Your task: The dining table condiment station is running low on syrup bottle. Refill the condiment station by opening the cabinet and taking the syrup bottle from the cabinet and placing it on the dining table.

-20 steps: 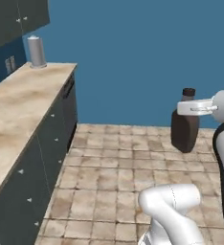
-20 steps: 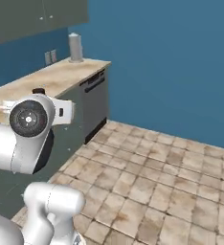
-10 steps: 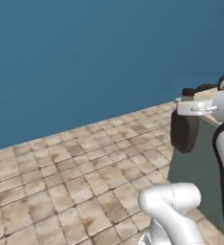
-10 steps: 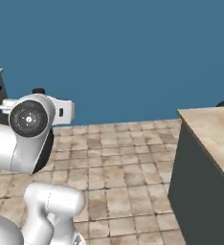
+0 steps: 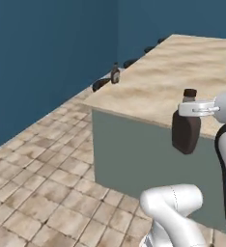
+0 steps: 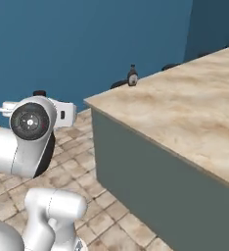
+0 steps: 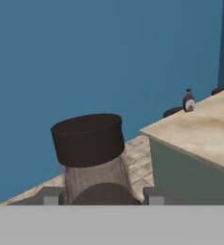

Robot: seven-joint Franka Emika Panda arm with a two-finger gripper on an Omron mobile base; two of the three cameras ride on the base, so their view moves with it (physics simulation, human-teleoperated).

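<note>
In the left base view, the dining table [image 5: 153,91] stretches from centre to far right over tiled floor [image 5: 42,183], against a blue wall [image 5: 47,58]. The gripper [image 5: 188,109] is clamped on the syrup bottle [image 5: 185,131], which hangs upright in front of the table's near side panel. A second bottle [image 5: 115,75] stands on the table's left edge, towards the near end.

In the right base view, the table [image 6: 185,112] fills the right, the twin [image 6: 132,76] near its left corner.

In the hand view, the cap [image 7: 88,139] sits above the fingers [image 7: 50,196].

Half a second earlier, the table was barely in view; the base has since turned toward it.
</note>
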